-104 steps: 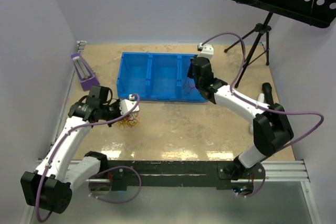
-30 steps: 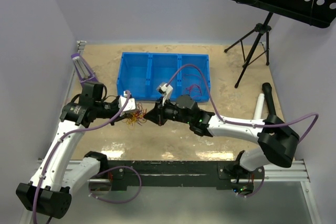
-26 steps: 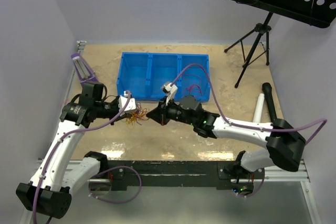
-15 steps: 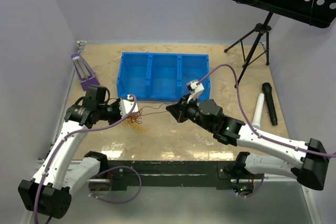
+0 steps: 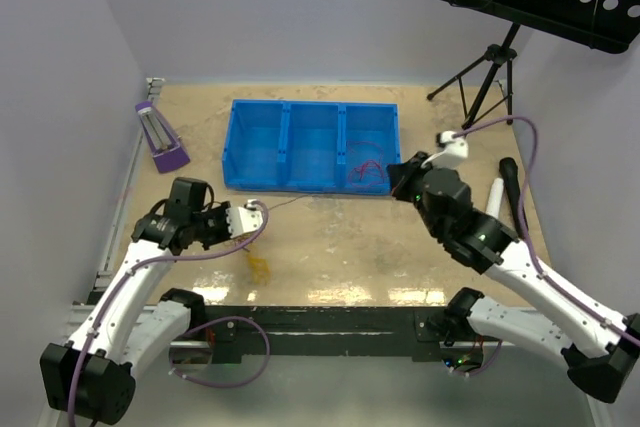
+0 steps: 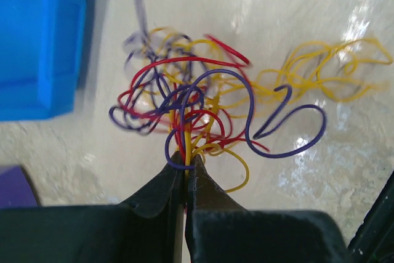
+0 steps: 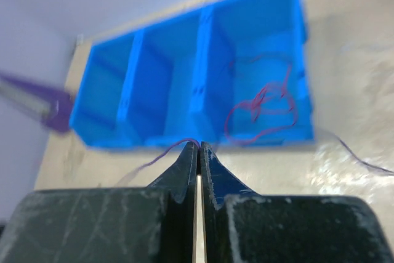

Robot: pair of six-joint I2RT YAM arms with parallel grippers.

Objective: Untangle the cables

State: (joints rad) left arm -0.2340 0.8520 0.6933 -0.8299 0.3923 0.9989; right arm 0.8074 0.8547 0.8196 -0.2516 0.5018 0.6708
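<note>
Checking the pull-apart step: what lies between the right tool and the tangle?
One thin dark wire, pinched in the right tool, runs toward the tangle held by the left tool, over bare table. Right wrist view shows it best.

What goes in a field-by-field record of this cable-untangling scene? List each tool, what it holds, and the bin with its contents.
left tool: shut on the tangle of cables, red, yellow and purple, lifted off the table
right tool: shut on one purple wire that runs off toward the left arm's side
blue bin: three compartments, far side of the table
red wires: loose in the bin's right compartment
</note>
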